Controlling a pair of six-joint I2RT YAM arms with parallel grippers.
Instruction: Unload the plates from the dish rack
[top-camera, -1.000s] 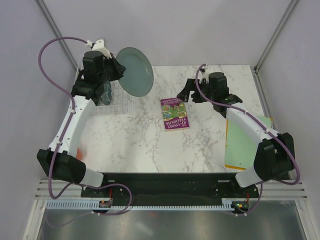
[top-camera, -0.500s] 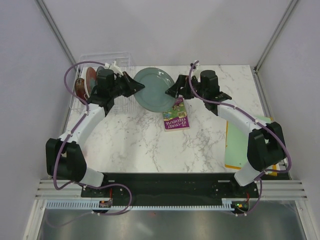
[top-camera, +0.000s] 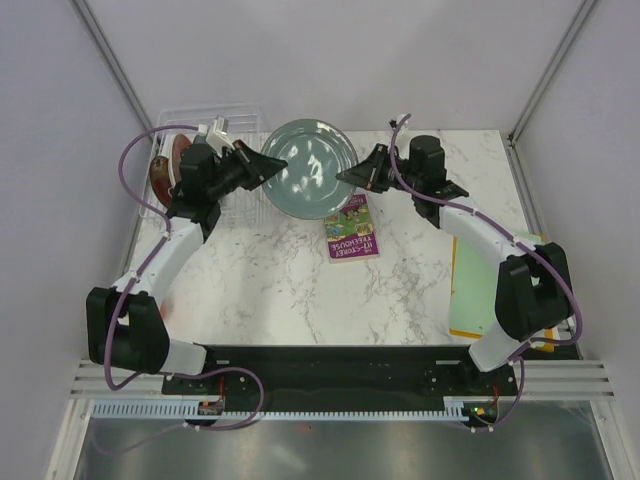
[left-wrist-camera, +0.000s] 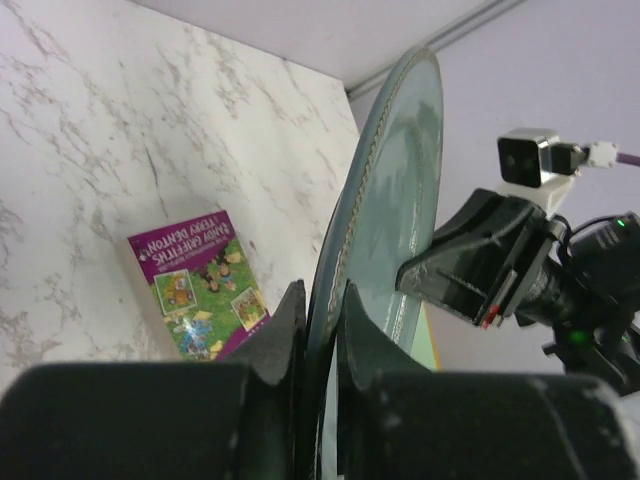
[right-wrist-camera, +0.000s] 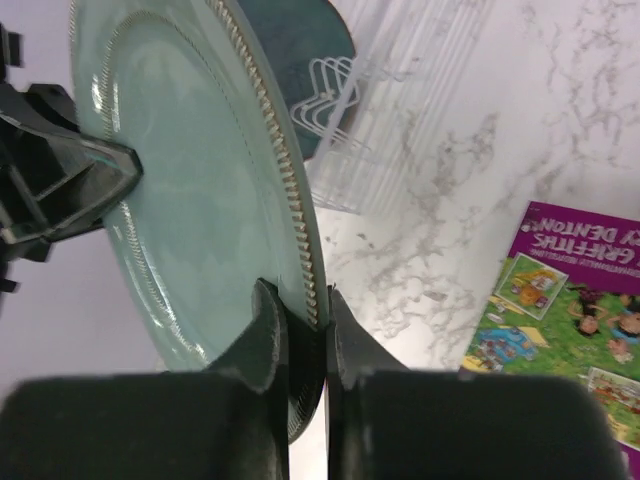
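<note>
The left gripper (top-camera: 262, 168) and right gripper (top-camera: 352, 176) are clamping 1 grey-green plate (top-camera: 308, 168) by opposite rims beside the dish rack (top-camera: 215, 118), above a marble table (top-camera: 270, 280) bearing 1 purple book (top-camera: 350, 230) and 1 green folder (top-camera: 480, 290); grey walls (top-camera: 330, 60).

- Table (top-camera: 260, 290): white marble-pattern top, grey veins, walled in on the left, far and right sides.
- Dish rack (top-camera: 200, 115): clear plastic with thin ribs, standing on the far left corner close to the left wall.
- Book (top-camera: 351, 229): purple cover, flat and face up, around the middle of the far half; slightly askew to the table edges, apart from the rack.
- Folder (top-camera: 480, 290): pale green, flat along the right edge, partly hidden under the right arm; well apart from the book.
</note>
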